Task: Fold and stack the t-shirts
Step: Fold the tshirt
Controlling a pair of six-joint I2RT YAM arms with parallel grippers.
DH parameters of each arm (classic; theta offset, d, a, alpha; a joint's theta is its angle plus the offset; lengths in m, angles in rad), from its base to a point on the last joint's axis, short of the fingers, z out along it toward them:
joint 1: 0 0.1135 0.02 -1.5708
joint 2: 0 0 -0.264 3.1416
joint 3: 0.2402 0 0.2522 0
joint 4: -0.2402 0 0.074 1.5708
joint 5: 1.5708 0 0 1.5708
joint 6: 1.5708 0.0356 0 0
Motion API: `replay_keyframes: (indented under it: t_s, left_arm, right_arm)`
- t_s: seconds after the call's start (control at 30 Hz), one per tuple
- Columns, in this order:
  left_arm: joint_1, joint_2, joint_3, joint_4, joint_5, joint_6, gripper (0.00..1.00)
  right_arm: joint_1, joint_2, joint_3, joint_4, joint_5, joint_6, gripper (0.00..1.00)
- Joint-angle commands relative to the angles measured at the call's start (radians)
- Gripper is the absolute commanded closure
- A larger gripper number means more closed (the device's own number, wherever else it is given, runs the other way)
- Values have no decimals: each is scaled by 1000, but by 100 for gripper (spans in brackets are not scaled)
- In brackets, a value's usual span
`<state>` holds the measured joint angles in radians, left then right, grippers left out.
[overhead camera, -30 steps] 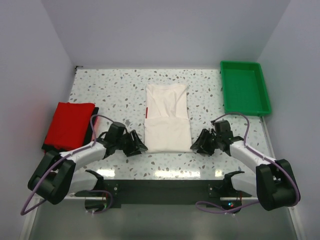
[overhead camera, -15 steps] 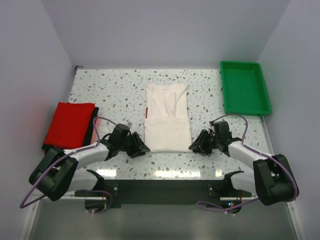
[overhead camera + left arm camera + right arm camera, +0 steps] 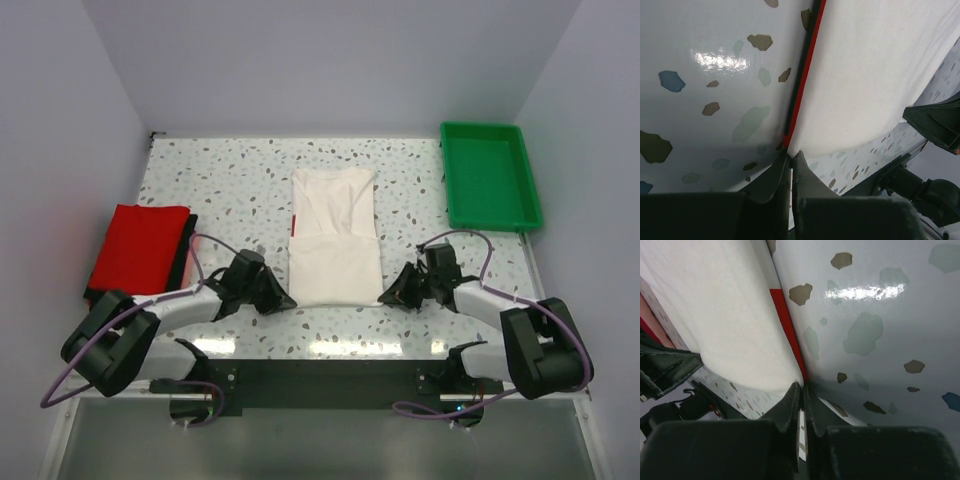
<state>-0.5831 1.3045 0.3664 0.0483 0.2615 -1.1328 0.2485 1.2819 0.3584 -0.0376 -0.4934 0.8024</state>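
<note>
Both arms have slid inward since a second ago, so the left tool (image 3: 281,298) now meets the near left corner of the shirt (image 3: 335,255) and the right tool (image 3: 389,297) meets its near right corner. Each wrist view shows fingers pressed together with only a sliver between them and the tips touching the cloth's corner. Whether any cloth is caught there cannot be told. Red trim (image 3: 805,75) runs along the shirt's edge down to the left tool. The cream shirt lies folded mid-desk (image 3: 240,190). Well apart on the left, a folded red shirt (image 3: 138,248) covers a dark shirt (image 3: 186,262), of which only an edge shows. A green tray (image 3: 446,185) sits at the far right.
</note>
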Motion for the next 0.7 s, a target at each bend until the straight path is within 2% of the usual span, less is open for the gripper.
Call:
replay_keyframes:
  t_s: [0.0,0.2,0.37,0.47,0.67]
  left_arm:
    - [-18,-52,22,-113,-76,34,100]
    - [-50,-203,-10,-226,-114,25,100]
    - [-116,-336,-60,-281,-148,-1,100]
    - [-153,-411,-67,-320,-174,-19,100]
    - [-303,-545,-50,-407,-257,-97,100]
  right_arm:
    - [5,-48,-10,-43,-2,-25,98]
    - [5,-226,-41,-163,-5,-43,100]
    - [5,-448,-85,-292,-14,-57,100]
    - [6,-600,-98,-434,-13,-62,100]
    - [5,-834,-75,-680,-8,-71,100]
